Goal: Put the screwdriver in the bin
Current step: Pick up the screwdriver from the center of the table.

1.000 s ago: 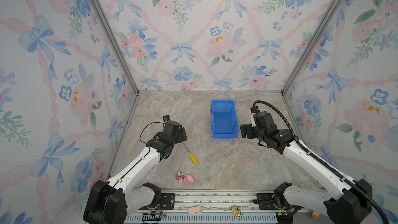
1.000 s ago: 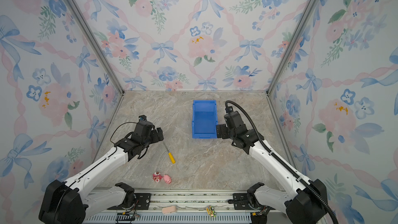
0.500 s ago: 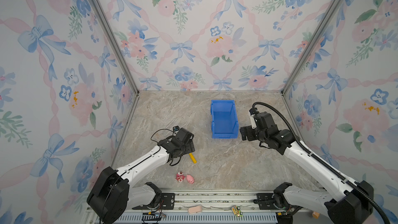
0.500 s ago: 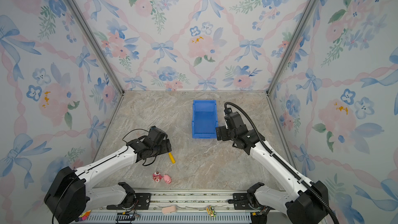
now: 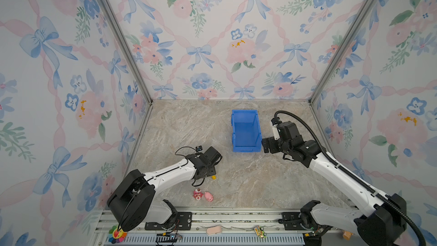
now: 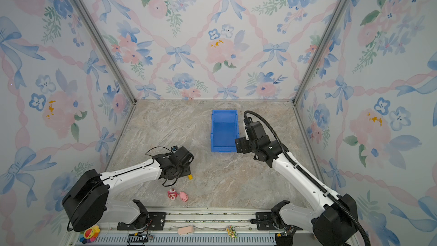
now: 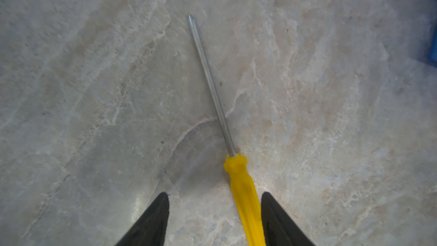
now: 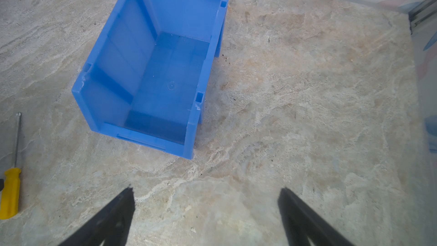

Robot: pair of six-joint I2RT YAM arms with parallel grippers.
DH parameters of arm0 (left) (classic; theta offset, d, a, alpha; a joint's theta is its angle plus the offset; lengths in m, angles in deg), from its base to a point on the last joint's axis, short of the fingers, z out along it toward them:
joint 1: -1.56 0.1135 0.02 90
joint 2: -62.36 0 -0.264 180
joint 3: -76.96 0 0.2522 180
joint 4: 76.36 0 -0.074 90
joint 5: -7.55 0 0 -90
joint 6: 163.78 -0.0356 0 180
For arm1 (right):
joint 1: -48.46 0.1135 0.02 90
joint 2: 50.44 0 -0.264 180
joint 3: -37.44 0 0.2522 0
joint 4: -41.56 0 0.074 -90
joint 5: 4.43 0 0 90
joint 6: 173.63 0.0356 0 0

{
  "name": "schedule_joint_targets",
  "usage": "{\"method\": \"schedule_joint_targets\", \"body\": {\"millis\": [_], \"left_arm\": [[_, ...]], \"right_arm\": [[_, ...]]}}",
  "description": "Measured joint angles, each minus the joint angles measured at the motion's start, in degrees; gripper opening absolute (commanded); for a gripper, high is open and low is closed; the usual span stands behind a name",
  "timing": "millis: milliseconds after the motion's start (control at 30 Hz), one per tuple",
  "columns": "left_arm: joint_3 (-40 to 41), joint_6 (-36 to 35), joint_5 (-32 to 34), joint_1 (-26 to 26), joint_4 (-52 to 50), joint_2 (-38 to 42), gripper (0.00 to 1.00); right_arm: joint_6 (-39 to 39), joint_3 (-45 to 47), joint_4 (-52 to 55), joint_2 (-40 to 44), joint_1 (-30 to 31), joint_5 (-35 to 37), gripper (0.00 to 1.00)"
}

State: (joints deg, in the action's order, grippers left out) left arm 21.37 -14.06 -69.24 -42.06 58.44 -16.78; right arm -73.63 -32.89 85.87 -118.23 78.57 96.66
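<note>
We see the left claw (image 7: 215, 218) spread around the yellow-handled screwdriver (image 7: 244, 199), which lies flat on the marble table (image 5: 248, 181) at seven o'clock from the blue bin (image 5: 246, 130). The right claw (image 8: 205, 216) hangs open just beside the bin's right wall.
</note>
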Motion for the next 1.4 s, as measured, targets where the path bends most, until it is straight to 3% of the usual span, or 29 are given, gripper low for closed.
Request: {"method": "schedule_joint_targets", "body": {"millis": [367, 600, 900, 1067, 1400], "left_arm": [[-3.02, 2.05, 1.2, -2.95, 0.04, -5.25, 0.49], [-3.02, 3.02, 2.01, -4.42, 0.02, -8.39, 0.31], [-2.32, 4.94, 2.86, -5.38, 0.07, -8.04, 0.17], [-2.19, 4.94, 2.93, -5.38, 0.04, -7.78, 0.01], [-1.46, 5.05, 3.08, -5.38, -0.02, -2.49, 0.0]], "right_arm": [[-0.83, 1.03, -0.35, 2.29, -1.01, -0.39, 0.97], [-1.25, 2.4, -0.52, 4.31, -2.03, -0.44, 0.97], [-1.27, 3.26, -0.48, 6.84, -2.73, -0.42, 0.97], [-1.29, 3.34, -0.46, 7.58, -3.41, -0.44, 0.97], [-1.2, 3.37, -0.2, 8.22, -3.56, -1.09, 0.97]]}}
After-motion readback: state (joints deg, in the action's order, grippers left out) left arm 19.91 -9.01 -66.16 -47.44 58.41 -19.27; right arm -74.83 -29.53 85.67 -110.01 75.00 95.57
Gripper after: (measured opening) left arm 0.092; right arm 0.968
